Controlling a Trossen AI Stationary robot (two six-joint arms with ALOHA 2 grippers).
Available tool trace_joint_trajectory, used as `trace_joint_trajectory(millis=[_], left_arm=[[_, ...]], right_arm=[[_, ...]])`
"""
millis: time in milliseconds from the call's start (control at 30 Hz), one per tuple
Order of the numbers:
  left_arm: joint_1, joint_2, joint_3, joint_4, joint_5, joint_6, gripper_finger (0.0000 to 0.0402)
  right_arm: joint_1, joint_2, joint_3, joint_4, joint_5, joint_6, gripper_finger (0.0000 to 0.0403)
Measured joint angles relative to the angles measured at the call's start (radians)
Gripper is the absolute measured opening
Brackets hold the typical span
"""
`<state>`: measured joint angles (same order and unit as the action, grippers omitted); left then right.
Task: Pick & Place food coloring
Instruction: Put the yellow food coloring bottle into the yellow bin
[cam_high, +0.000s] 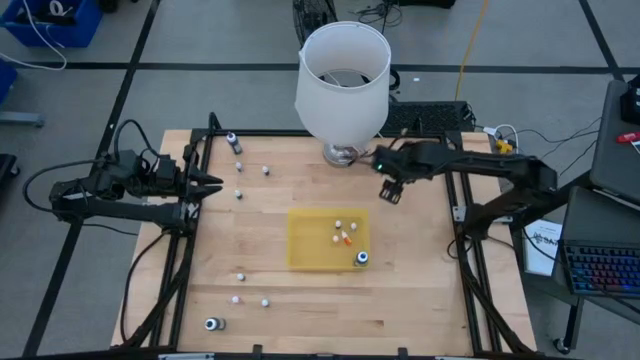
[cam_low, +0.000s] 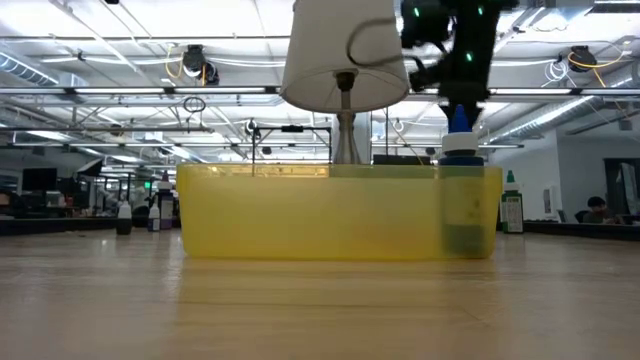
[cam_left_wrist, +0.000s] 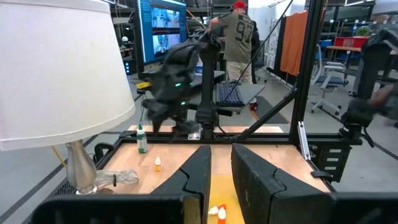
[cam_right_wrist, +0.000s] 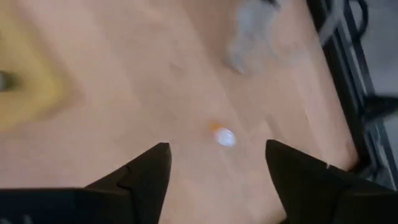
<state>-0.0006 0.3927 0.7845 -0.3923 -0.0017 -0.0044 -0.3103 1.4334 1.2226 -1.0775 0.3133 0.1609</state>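
The food coloring is a set of tiny bottles. Several lie in the yellow tray (cam_high: 305, 250), among them a dark one with a white-teal top (cam_high: 361, 258). Others stand scattered on the wood near the far left (cam_high: 232, 140) and the near left (cam_high: 212, 323). My right gripper (cam_high: 390, 190) hangs open above the table right of the tray's far corner, pointing steeply down. In its wrist view an orange bottle with a white cap (cam_right_wrist: 224, 137) stands on the wood below the spread fingers (cam_right_wrist: 149, 168), untouched. My left gripper (cam_high: 215, 184) waits slightly open at the left edge.
A tall lamp with a big white shade (cam_high: 342, 75) stands on its metal foot (cam_high: 340, 154) at the table's far edge, close to my right gripper. A small green-capped bottle (cam_left_wrist: 142, 140) stands near the right edge. A person (cam_left_wrist: 239, 37) stands beyond the table.
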Motion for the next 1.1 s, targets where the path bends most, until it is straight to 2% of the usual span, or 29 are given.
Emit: trace_joint_trajectory(millis=[167, 333, 467, 667, 1100], left_arm=[[0.0, 0.0, 0.0, 0.0, 0.0, 0.0, 0.0067], [0.0, 0.0, 0.0, 0.0, 0.0, 0.0, 0.0067], [0.0, 0.0, 0.0, 0.0, 0.0, 0.0, 0.0067], [0.0, 0.0, 0.0, 0.0, 0.0, 0.0, 0.0067], [0.0, 0.0, 0.0, 0.0, 0.0, 0.0, 0.0067]], right_arm=[[-0.159, -0.036, -0.133, 0.09, -0.082, 0.006, 0.0264], [-0.244, -0.026, -0.202, 0.174, -0.162, -0.021, 0.0257], [-0.264, -0.019, -0.208, 0.199, -0.167, -0.024, 0.0259], [-0.264, 0.021, -0.207, 0.22, -0.241, -0.012, 0.0262], [-0.264, 0.194, -0.208, 0.267, -0.236, -0.017, 0.0258]])
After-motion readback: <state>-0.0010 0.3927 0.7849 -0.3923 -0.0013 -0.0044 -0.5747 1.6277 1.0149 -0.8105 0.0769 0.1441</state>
